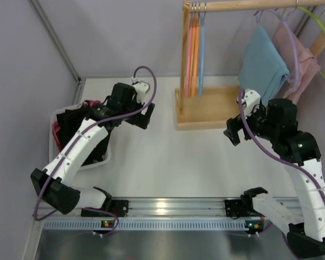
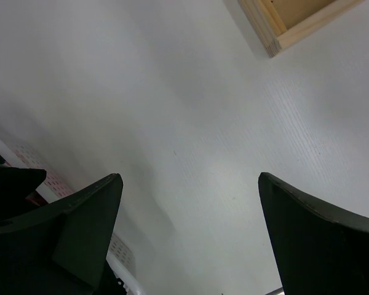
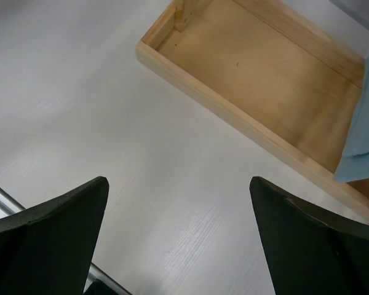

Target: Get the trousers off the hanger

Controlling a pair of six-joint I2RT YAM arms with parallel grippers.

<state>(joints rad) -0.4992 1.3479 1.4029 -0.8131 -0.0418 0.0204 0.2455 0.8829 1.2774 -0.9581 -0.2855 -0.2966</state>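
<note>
Teal trousers (image 1: 262,59) hang folded over a purple hanger (image 1: 293,51) on the wooden rail (image 1: 249,5) at the back right. Pink trousers (image 1: 303,65) hang just right of them. The teal cloth's edge also shows in the right wrist view (image 3: 364,123). My right gripper (image 1: 231,132) is open and empty, high over the table in front of the rack's base and left of and below the teal trousers; in its wrist view (image 3: 177,184) the jaws stand wide apart. My left gripper (image 1: 143,116) is open and empty over the table, left of the rack, as its wrist view (image 2: 189,184) shows.
The rack's wooden base tray (image 1: 206,105) sits at the back centre, also in the right wrist view (image 3: 264,80). Empty orange, pink and blue hangers (image 1: 195,49) hang at the rail's left end. A green hanger (image 1: 319,27) hangs far right. A white basket (image 1: 54,116) of dark clothes stands at the left.
</note>
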